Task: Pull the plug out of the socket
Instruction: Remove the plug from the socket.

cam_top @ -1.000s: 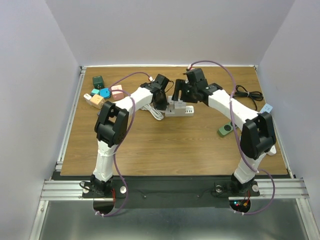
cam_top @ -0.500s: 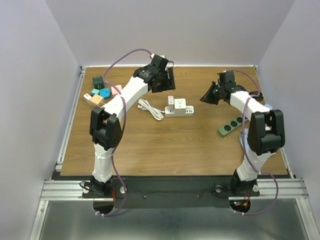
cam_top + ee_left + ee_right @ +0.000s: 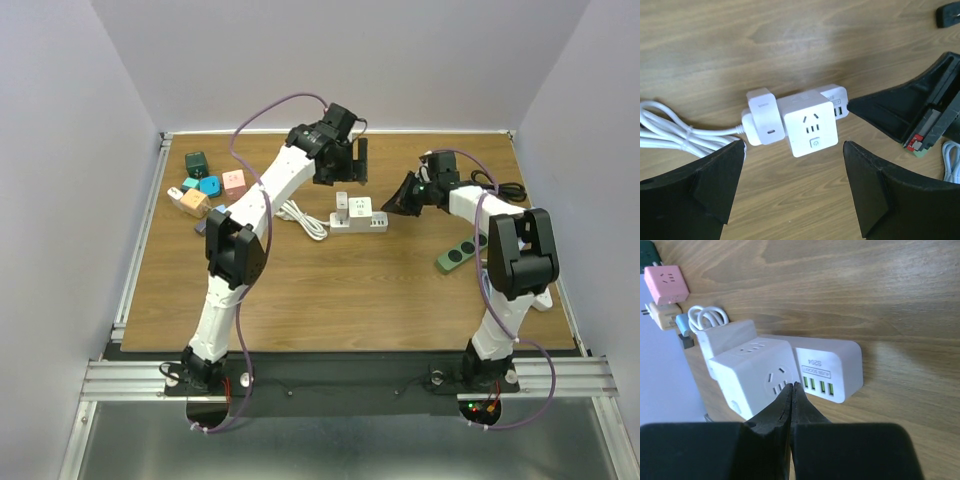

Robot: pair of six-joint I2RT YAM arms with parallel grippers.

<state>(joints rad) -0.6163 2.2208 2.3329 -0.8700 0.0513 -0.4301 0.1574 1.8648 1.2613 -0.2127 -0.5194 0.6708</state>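
Table point(image 3: 300, 290): mid-brown wood grain, darker streaks running lengthwise.
Socket cube point(image 3: 810, 125): plain white, grey slots, grey power symbol.
Plug point(image 3: 762, 117): white, faint grey lettering; the USB block's cable point(image 3: 670, 137) white too.
USB block point(image 3: 832, 360): white, four lime-green ports, grey print.
Left fingers point(image 3: 705, 195), right fingers point(image 3: 770, 415): matte black.
Pink cube point(image 3: 666, 284); tan cube point(image 3: 662, 315).
Power strip point(image 3: 462, 252): dark green, black sockets.
Left arm point(image 3: 270, 185): white links, black joints.

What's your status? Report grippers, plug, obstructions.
Left gripper jaws open, hovering over white socket cube. Right gripper jaws shut, empty, beside cube. White plug seated beside cube, ungripped. Path to plug clear.
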